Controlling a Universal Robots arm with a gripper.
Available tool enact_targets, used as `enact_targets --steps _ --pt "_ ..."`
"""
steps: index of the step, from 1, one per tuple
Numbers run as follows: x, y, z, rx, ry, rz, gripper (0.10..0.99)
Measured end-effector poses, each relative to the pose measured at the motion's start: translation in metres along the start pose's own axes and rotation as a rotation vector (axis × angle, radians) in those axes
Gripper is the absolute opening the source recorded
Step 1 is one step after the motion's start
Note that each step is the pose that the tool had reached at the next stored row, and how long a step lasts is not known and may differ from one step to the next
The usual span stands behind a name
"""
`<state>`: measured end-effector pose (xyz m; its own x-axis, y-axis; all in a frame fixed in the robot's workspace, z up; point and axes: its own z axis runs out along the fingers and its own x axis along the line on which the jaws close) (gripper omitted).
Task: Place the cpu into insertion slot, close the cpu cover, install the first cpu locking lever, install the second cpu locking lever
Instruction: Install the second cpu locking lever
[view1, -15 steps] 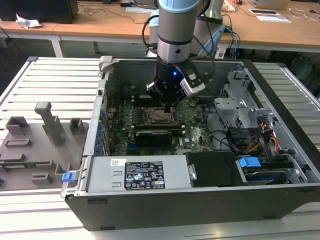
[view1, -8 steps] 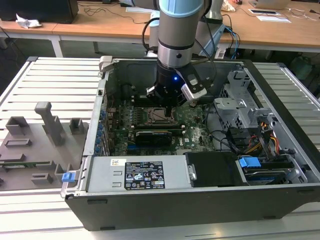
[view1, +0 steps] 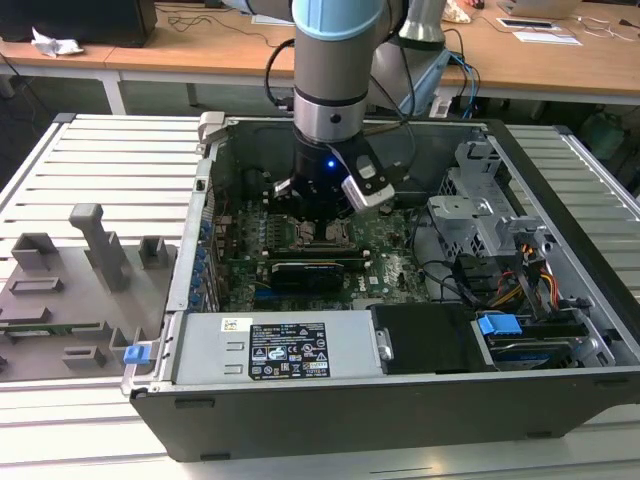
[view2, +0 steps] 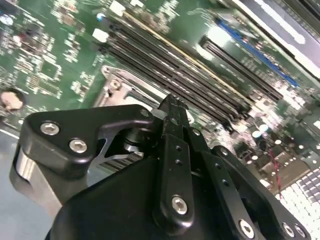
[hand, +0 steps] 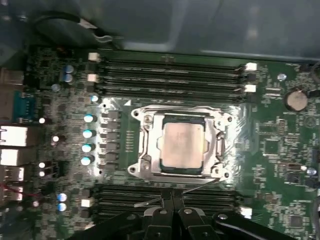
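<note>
In the first wrist view the cpu (hand: 182, 145), a pale silver-beige square, lies flat in the insertion slot (hand: 150, 172) on the green motherboard (hand: 280, 150). The silvery cpu cover (hand: 145, 131) lies down around it, and the chip shows through its window. I cannot tell how the locking levers stand. My gripper (hand: 173, 194) hangs just beside the socket over the memory slots, fingers together and holding nothing. In the second wrist view the gripper (view2: 171, 104) is shut above the socket's metal rim (view2: 117, 85). In the exterior view the gripper (view1: 320, 215) is low inside the computer case, over the socket (view1: 325, 238).
Long black memory slots (hand: 170, 75) run on both sides of the socket. The case holds a grey power supply (view1: 275, 350), a metal drive cage (view1: 480, 215), cables (view1: 530, 280) and a black expansion card (view1: 315, 272). A grey fixture plate (view1: 80, 290) lies on the exterior view's left.
</note>
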<state>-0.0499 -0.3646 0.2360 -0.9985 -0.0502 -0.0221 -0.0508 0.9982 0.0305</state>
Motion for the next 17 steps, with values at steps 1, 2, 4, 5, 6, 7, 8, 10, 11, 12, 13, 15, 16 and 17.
enact_targets --steps 1,2,4,5,6,7,8,10,11,12,13,15,16,17 --pt "0.0036 0.0002 0.0011 0.0 -0.0001 0.0 0.106" --pt "0.005 0.0001 0.0039 0.0 0.0 0.0 0.106" --pt "0.0067 0.0 0.0078 -0.002 0.0 0.0 0.106" --pt "0.0093 -0.0007 0.0083 -0.013 -0.0006 0.0 0.106" --pt "0.0135 -0.0039 0.0085 -0.03 -0.0016 0.0 0.106" --pt "0.0153 -0.0087 0.009 -0.035 -0.0019 0.0 0.106" --pt "0.0185 -0.009 0.0098 -0.047 -0.0025 0.0 0.106" --pt "0.0199 -0.0093 0.0141 -0.064 -0.0034 0.0 0.106" --pt "0.02 -0.0093 0.015 -0.069 -0.0036 0.0 0.106" --pt "0.0202 -0.0094 0.0157 -0.074 -0.0037 0.0 0.106" --pt "0.0203 -0.0093 0.0174 -0.081 -0.0043 0.0 0.106" --pt "0.0204 -0.0102 0.0202 -0.085 -0.0044 0.0 0.106" --pt "0.0206 -0.0108 0.0211 -0.086 -0.0044 0.0 0.106" --pt "0.0208 -0.0115 0.0216 -0.088 -0.0046 0.0 0.106"
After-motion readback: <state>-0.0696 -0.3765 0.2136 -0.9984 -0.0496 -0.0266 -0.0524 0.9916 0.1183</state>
